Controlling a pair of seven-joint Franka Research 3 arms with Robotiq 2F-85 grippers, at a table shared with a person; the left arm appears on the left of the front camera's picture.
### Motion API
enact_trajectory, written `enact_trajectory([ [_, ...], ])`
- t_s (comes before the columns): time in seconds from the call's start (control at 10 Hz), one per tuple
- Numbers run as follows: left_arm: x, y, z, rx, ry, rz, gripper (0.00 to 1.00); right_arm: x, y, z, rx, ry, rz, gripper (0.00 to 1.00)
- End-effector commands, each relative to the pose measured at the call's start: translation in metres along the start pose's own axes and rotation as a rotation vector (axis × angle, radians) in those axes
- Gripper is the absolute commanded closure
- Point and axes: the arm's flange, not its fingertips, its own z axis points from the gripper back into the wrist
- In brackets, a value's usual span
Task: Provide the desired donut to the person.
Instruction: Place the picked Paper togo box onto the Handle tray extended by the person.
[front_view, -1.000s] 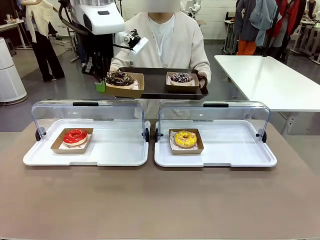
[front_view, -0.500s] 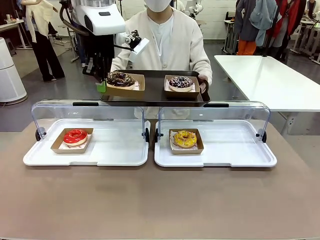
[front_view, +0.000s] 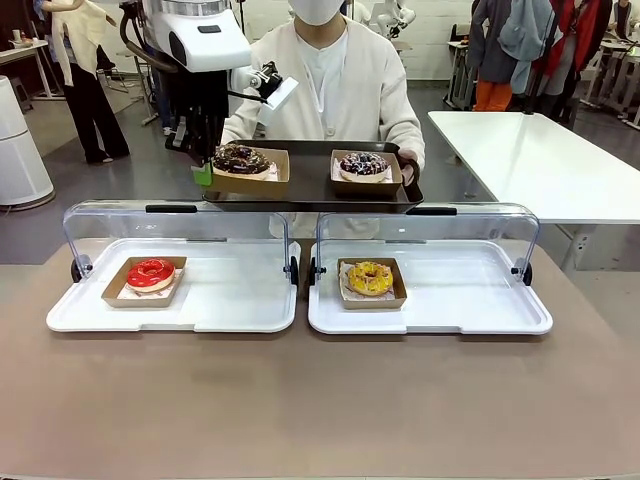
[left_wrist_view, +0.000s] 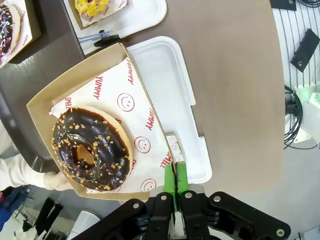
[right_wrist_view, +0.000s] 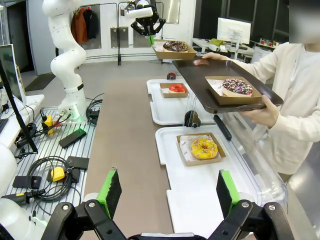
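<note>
The tray (front_view: 312, 192) has come nearer under the box (front_view: 250, 170); the left gripper (left_wrist_view: 175, 172) stays clamped on its wall, still holding it up. Right gripper (right_wrist_view: 170, 192) gapes.

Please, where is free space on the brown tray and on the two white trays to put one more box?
Brown tray: bare strip between the chocolate donut box and the sprinkle donut box. Left white tray: bare right of the red donut box. Right white tray: bare right of the yellow donut box. Crowded near the left gripper.

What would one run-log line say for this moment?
left gripper: shut on chocolate donut box, over person's tray | right gripper: open, idle
</note>
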Motion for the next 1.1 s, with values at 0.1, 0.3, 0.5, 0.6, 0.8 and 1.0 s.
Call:
enact_trajectory([
  [0.1,-0.001,-0.002,0.003,0.008,0.002,0.001,1.0,0.0,0.001,0.001,0.008,-0.004,-0.005,0.0],
  [0.3,-0.001,-0.002,0.003,0.008,0.002,0.001,1.0,0.0,0.001,0.001,0.008,-0.004,-0.005,0.0],
  [0.5,0.0,0.015,0.008,0.024,-0.032,0.004,0.99,0.0,0.001,0.001,0.008,-0.004,-0.005,0.0],
  [0.6,-0.003,0.037,0.012,0.004,-0.051,0.013,0.99,0.0,0.001,0.001,0.008,-0.004,-0.005,0.0],
  [0.8,-0.015,0.089,0.013,-0.007,-0.075,-0.022,0.99,0.0,0.001,0.001,0.008,-0.004,-0.005,0.0],
  [1.0,-0.03,0.128,-0.003,-0.037,-0.087,0.003,0.99,0.0,0.001,0.001,0.008,-0.004,-0.005,0.0],
])
